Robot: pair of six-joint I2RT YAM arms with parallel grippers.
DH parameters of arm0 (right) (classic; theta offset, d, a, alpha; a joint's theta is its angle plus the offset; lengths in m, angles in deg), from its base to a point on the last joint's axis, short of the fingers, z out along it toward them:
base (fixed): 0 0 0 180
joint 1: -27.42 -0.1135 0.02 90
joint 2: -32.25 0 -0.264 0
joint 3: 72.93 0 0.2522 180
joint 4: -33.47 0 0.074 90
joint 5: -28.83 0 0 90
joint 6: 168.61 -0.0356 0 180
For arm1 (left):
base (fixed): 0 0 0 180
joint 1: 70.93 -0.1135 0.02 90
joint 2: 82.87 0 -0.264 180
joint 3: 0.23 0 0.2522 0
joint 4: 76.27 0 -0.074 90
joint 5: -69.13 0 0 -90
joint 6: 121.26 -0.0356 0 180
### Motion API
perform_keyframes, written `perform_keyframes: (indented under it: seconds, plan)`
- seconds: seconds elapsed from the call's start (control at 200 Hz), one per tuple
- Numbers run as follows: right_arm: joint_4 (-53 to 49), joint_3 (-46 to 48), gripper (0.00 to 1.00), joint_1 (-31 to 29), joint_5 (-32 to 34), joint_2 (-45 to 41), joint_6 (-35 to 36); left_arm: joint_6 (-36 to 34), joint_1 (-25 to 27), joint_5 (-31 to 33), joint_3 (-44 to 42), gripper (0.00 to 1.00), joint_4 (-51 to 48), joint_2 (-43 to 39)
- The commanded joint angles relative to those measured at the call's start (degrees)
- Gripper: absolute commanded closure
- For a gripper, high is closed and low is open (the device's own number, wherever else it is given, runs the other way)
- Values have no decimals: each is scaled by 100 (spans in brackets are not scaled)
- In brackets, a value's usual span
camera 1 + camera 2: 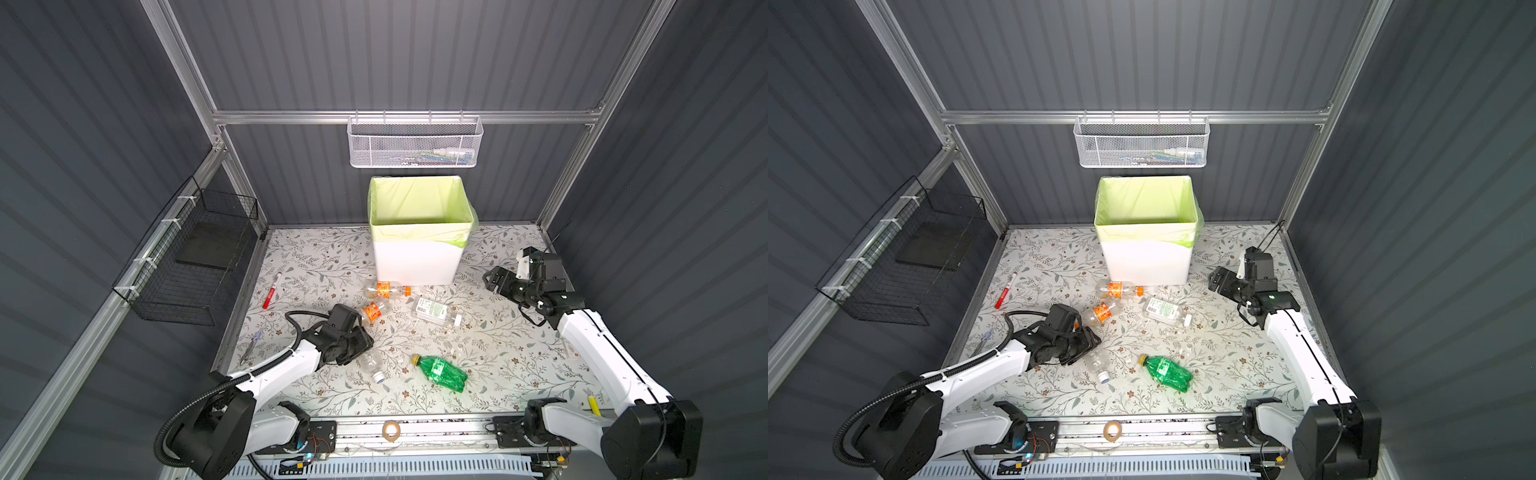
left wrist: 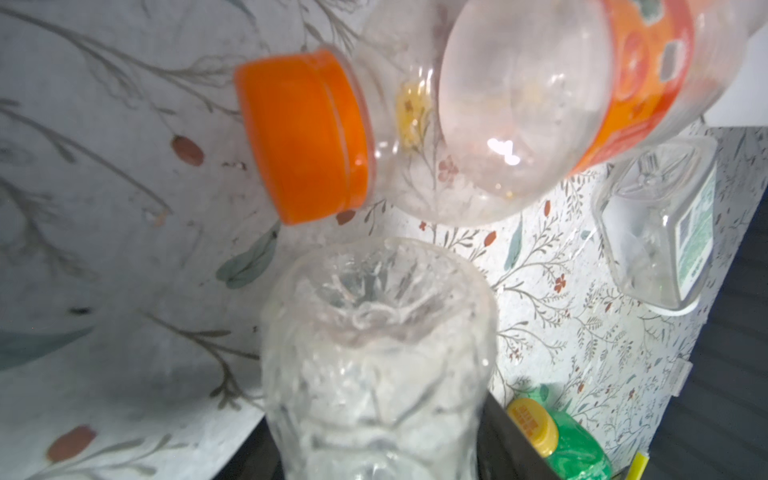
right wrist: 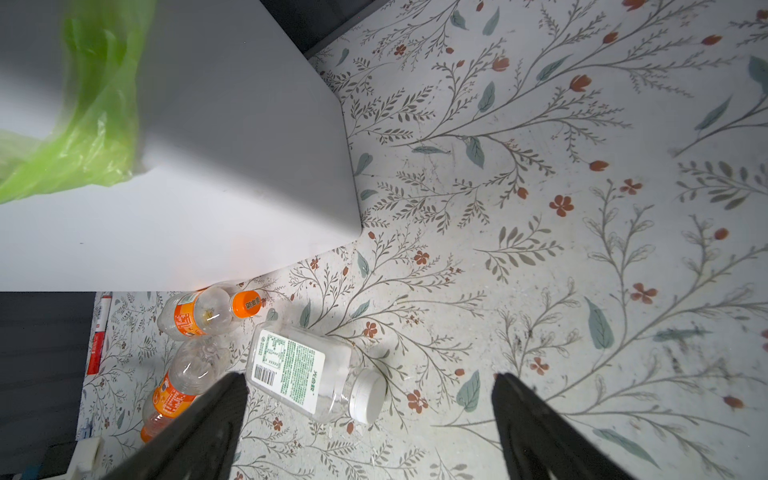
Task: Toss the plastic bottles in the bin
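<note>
1. The left gripper [image 1: 354,347] squeezes a clear bottle [image 1: 372,365], low over the table [image 1: 519,365].
2. The right gripper [image 1: 491,282] has its fingers spread wide, holding nothing.
3. The bin [image 1: 417,259] stands at the back.

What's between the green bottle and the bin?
The clear square bottle with a white cap, lying on its side, sits between the green bottle and the bin. Shows in both top views.
</note>
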Motion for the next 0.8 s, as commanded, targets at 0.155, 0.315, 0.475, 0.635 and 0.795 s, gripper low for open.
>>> perform_keyframes:
  seconds: [0.155,0.315,0.475,0.635,0.795]
  plan:
    - [67,-15,6,43,-50,-112,11,-3543,14,421,6857,48,-2061,1092]
    - [327,-12,7,58,-356,-21,-135,-4518,14,410,9936,0,-545,2449]
    - [542,285,8,53,-501,-209,-393,-4647,-181,1313,9643,0,605,2875]
    - [396,377,9,53,-575,-363,-308,-3276,-1463,650,8353,0,780,2722]
    - [-191,174,9,-40,-580,-282,392,-3886,-1675,789,6684,0,877,1748]
